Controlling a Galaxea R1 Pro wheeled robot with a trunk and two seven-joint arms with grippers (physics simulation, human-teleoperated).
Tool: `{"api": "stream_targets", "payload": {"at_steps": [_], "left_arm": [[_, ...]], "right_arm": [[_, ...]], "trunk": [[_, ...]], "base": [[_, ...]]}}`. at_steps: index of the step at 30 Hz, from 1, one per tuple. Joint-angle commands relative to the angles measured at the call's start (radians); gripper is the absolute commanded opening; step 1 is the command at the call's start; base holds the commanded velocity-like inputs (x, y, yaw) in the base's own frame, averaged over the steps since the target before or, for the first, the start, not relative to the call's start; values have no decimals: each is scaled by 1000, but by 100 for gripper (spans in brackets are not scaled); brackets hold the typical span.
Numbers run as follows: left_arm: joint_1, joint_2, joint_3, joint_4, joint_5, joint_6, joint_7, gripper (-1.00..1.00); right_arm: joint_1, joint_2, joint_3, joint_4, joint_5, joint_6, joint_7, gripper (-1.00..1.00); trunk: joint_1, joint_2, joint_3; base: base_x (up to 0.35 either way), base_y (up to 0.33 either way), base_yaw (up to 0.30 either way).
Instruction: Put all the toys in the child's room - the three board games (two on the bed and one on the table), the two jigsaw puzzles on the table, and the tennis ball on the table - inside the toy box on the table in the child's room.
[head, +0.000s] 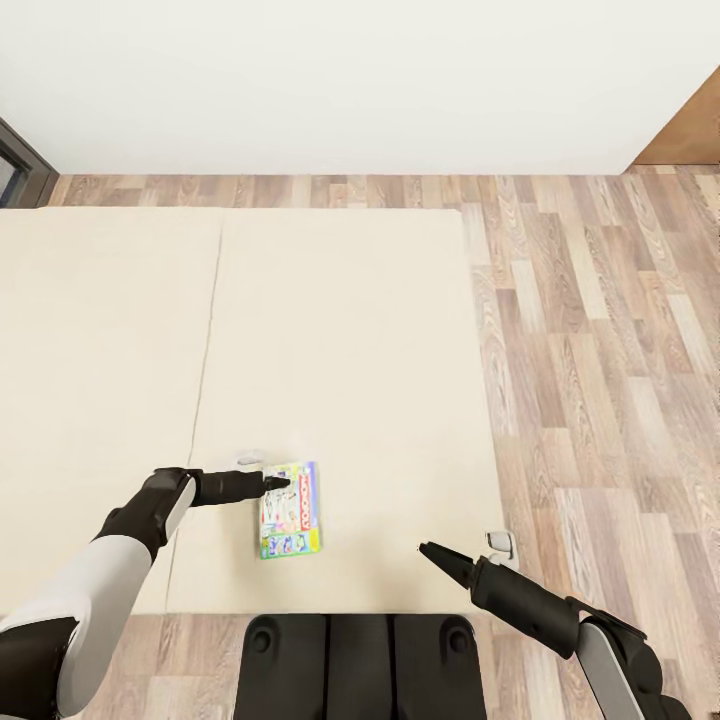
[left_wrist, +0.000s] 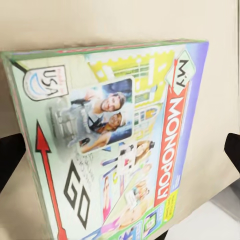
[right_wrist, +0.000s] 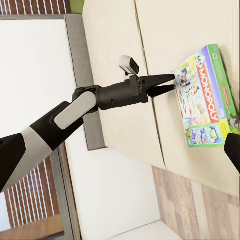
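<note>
One board game, a Monopoly box (head: 290, 510) with a green edge, lies flat on the cream bed (head: 340, 330) near its front edge, just right of the mattress seam. My left gripper (head: 277, 483) is open at the box's far-left corner. Its fingers (right_wrist: 161, 78) spread to either side of the box's edge, and they sit dark at both borders of the left wrist view around the box (left_wrist: 120, 140). My right gripper (head: 437, 555) hovers open over the bed's front right corner, well right of the box (right_wrist: 205, 95), holding nothing.
Wood-plank floor (head: 600, 330) runs along the bed's right side and behind it up to a white wall (head: 340, 80). A brown door (head: 690, 135) shows at the far right, a dark frame (head: 15, 165) at the far left. My black base (head: 360, 660) stands against the bed's front edge.
</note>
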Motion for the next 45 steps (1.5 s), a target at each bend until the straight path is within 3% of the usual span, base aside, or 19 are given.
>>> {"api": "stream_targets", "payload": {"at_steps": [1, 21, 33, 38, 41, 45], "left_arm": [[0, -1, 6, -1, -6, 8, -6, 100], [0, -1, 6, -1, -10, 10, -7, 100], [0, 22, 4, -14, -16, 38, 8, 100], [0, 18, 1, -12, -39, 57, 35, 100], [0, 15, 3, -10, -71, 76, 62, 100], [0, 13, 4, -9, -83, 98, 71, 100]], "right_arm": [[0, 0, 0, 0, -4, 6, 1, 100], [0, 0, 0, 0, -4, 6, 1, 100], [0, 0, -6, 0, -4, 6, 1, 100], [0, 0, -6, 0, -4, 6, 1, 100], [0, 0, -6, 0, -4, 6, 1, 100], [0, 0, -7, 0, -4, 6, 1, 100]], "trunk": [[1, -1, -1], [1, -1, -1], [1, -1, -1], [1, -1, -1], [1, -1, -1], [1, -1, -1]], "base": [[0, -233, 0], [0, -122, 0], [0, -5, 0], [0, 0, 0], [0, 0, 0], [0, 0, 0]]}}
